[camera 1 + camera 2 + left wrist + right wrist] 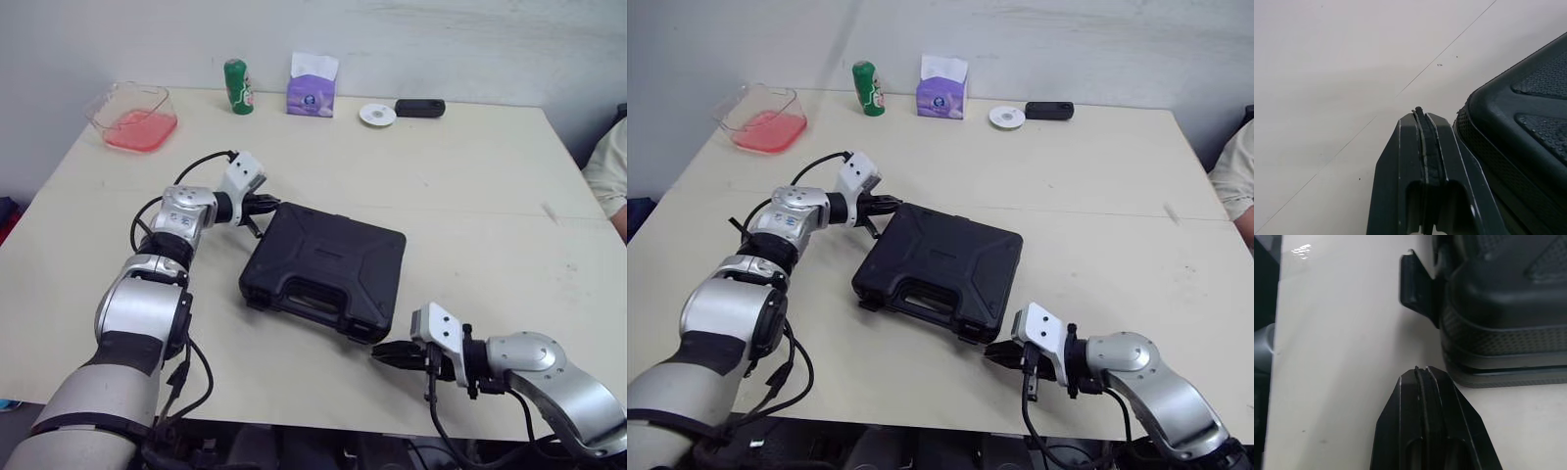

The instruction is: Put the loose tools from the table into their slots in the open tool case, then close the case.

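Cream table [470, 196] against a pale wall. Black tool case [328, 266] sits mid-table with the lid down, handle edge facing 6 o'clock, body skewed a bit clockwise.

Left gripper [272, 204] is at the case's 10 o'clock corner, jaws pressed together, tips just beside the corner wall. Can't tell if they actually touch.

Right gripper [380, 354] is low over the table at the case's 5 o'clock corner, jaws pressed together and holding nothing, tips near a side latch [1418, 286] but apart from it.

Far edge, 10 to 1 o'clock:
- clear tub with pink contents [133, 116]
- green can [238, 86]
- purple tissue pack [313, 86]
- white disc [377, 115]
- small black device [419, 108]

Person's sleeve [609, 166] at 3 o'clock.
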Controlling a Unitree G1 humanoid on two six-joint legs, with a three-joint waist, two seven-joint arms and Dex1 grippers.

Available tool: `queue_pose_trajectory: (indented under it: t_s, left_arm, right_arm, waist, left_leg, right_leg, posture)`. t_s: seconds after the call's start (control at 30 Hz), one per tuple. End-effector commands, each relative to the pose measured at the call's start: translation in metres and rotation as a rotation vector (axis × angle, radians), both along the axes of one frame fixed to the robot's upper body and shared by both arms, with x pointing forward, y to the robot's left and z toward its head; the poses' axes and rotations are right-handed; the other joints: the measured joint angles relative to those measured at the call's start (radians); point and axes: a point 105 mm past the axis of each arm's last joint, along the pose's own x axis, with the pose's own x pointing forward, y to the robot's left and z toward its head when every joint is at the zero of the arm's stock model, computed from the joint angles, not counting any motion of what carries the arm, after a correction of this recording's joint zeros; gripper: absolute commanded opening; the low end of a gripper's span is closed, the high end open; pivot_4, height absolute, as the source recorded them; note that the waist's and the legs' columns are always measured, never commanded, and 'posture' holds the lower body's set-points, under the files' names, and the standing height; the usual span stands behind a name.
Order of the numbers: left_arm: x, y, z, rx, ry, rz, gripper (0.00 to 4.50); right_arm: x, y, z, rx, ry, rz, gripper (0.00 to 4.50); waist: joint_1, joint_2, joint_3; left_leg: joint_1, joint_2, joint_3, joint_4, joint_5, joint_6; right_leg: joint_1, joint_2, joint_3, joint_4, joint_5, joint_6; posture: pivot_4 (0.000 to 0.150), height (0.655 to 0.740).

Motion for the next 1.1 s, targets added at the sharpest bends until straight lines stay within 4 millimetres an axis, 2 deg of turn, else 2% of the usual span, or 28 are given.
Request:
queue_pose_trajectory:
  t_s: [0.03,0.27,0.37,0.43,0.63,0.8,0.93,1.1]
  left_arm:
    - [-0.002,-0.011,0.012,0.014,-0.042,-0.077,0.00]
    - [-0.019,-0.019,0.011,0.009,-0.005,-0.259,0.00]
    - [-0.034,-0.018,0.008,-0.007,0.046,-0.385,0.00]
    - [-0.037,-0.015,0.005,0.011,0.050,-0.408,0.00]
    - [-0.025,-0.004,0.011,0.039,-0.003,-0.297,0.00]
    - [-0.013,-0.002,0.024,0.008,-0.046,-0.188,0.00]
    - [0.003,-0.005,0.019,0.062,-0.095,-0.043,0.00]
    - [0.008,-0.020,0.010,0.078,-0.089,0.000,0.00]
  right_arm:
    - [0.007,-0.005,0.008,-0.005,-0.066,-0.028,0.09]
    - [0.018,-0.026,0.018,-0.016,-0.099,-0.097,0.09]
    - [0.026,-0.048,0.031,-0.028,-0.120,-0.162,0.09]
    - [0.026,-0.057,0.034,-0.042,-0.116,-0.177,0.09]
    - [0.020,-0.064,0.031,-0.081,-0.093,-0.161,0.09]
    - [0.016,-0.060,0.030,-0.078,-0.073,-0.141,0.09]
    - [0.008,-0.048,0.026,-0.049,-0.059,-0.119,0.09]
    - [0.011,-0.038,0.027,-0.027,-0.089,-0.129,0.09]
  waist:
    - [0.002,0.000,0.000]
    - [0.012,0.000,0.000]
    - [0.019,0.000,0.000]
    - [0.023,0.001,0.000]
    - [0.020,0.001,0.000]
    - [0.017,0.001,0.000]
    - [0.018,0.001,0.000]
    - [0.018,0.001,0.000]
  left_leg:
    - [0.000,0.000,0.000,0.001,0.000,0.000]
    - [-0.002,-0.001,0.000,0.007,-0.002,0.003]
    - [-0.002,-0.001,0.001,0.009,-0.002,0.004]
    - [-0.004,-0.002,0.001,0.011,-0.002,0.004]
    - [-0.004,-0.001,0.000,0.012,-0.005,0.009]
    - [-0.004,-0.001,0.000,0.012,-0.005,0.009]
    - [-0.004,-0.001,0.000,0.012,-0.005,0.009]
    - [-0.004,-0.001,0.000,0.013,-0.005,0.009]
  right_leg:
    - [0.000,0.000,0.000,0.000,0.000,0.000]
    - [0.000,0.001,0.000,0.000,0.000,0.001]
    - [0.000,0.002,-0.001,0.000,0.000,0.001]
    - [0.000,0.001,-0.002,0.000,0.001,0.001]
    - [0.001,0.000,-0.003,0.002,0.002,0.004]
    - [0.001,0.000,-0.002,0.003,0.002,0.004]
    - [0.001,0.000,-0.003,0.003,0.002,0.004]
    - [0.001,0.000,-0.002,0.003,0.002,0.004]
  posture:
    - [0.150,0.7244]
    - [0.150,0.7244]
    - [0.150,0.7244]
    - [0.150,0.7244]
    - [0.150,0.7244]
    - [0.150,0.7244]
    - [0.150,0.7244]
    - [0.150,0.7244]
